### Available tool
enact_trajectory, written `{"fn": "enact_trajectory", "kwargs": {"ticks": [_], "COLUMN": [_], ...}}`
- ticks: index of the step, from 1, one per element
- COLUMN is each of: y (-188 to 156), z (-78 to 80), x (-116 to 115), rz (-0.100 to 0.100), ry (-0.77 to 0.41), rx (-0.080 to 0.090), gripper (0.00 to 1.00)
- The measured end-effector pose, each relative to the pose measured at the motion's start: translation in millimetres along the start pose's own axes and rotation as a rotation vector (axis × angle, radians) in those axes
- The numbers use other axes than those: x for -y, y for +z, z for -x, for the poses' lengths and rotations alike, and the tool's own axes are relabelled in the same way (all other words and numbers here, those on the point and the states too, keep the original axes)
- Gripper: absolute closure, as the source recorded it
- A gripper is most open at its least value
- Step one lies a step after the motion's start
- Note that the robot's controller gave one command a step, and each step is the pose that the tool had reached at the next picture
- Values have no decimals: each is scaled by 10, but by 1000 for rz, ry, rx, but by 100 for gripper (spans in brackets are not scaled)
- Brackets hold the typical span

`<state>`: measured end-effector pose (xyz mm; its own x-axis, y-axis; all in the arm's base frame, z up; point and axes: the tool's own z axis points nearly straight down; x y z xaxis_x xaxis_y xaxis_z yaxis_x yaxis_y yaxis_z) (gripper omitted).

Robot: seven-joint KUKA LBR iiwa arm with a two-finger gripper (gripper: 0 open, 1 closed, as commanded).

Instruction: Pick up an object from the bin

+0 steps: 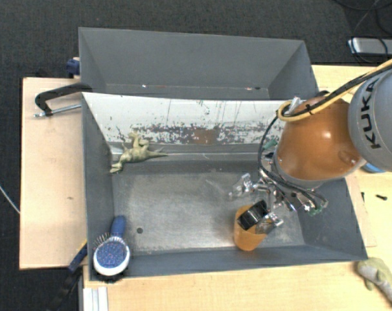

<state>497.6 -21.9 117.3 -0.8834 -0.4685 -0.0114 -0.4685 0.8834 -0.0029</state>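
Note:
My gripper [268,198] hangs low over the bin's front right part, under the arm's orange cover. Right below it, against the front wall, lies an orange-brown rounded thing [249,237] with a black piece [253,216] on top. The gripper's metal parts reach down to the black piece; whether they touch it is unclear. A tan toy dinosaur [137,151] leans against the back wall at the far left. A blue round brush [111,254] with a blue handle lies in the front left corner.
The arm and its orange cover with cables come in from the right and hide the bin's right side. Bare floor stretches across the middle between the brush, the dinosaur and the gripper.

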Motion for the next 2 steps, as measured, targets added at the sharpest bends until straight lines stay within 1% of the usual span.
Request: {"fn": "enact_trajectory", "kwargs": {"ticks": [1,2], "y": [49,125], "z": [12,-27], "x": [25,77], "rz": [-3,-3], "ry": [-19,-132], "rx": [2,-2], "gripper": [0,0]}}
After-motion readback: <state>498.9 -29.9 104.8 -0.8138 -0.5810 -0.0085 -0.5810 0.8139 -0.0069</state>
